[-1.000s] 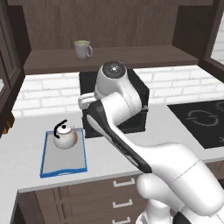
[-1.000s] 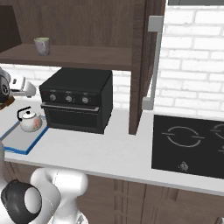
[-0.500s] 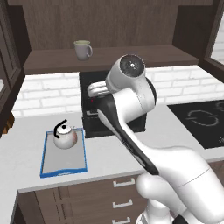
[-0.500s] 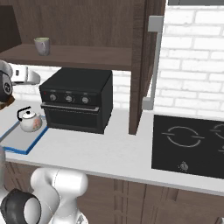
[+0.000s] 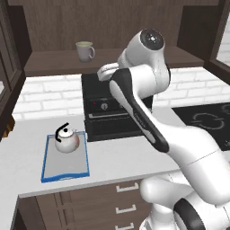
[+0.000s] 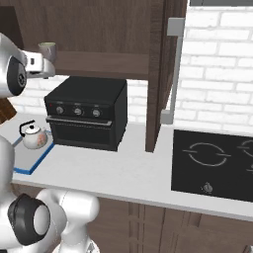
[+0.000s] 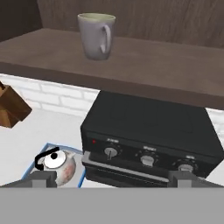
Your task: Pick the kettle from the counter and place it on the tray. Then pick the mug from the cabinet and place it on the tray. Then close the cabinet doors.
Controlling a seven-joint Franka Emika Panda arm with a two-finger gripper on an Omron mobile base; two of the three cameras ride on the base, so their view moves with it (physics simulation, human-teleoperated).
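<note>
- Blue-rimmed tray (image 5: 49,171): you find it at lower left of the left base view, flat on the counter (image 5: 117,158), its near edge close to the counter's front lip. Bare grey surface lies toward the front.
- Kettle (image 5: 66,139): upright on the tray's far end, just beside the black oven (image 5: 108,112). In the hand view it sits at lower left (image 7: 56,166).
- Mug (image 7: 95,35): at the top of the hand view, upright on the shelf of the cabinet (image 7: 144,65), handle to frame right, set back from the shelf's front edge with open board on both sides.
- Gripper (image 7: 111,180): fingers spread wide, nothing between them; you see the tips at the bottom of the hand view, above the oven.
- Cabinet door (image 6: 160,74): stands open at centre of the right base view, its grey bar handle (image 6: 173,74) vertical.
- Hob (image 6: 215,163): lower right there, well apart from the tray.
</note>
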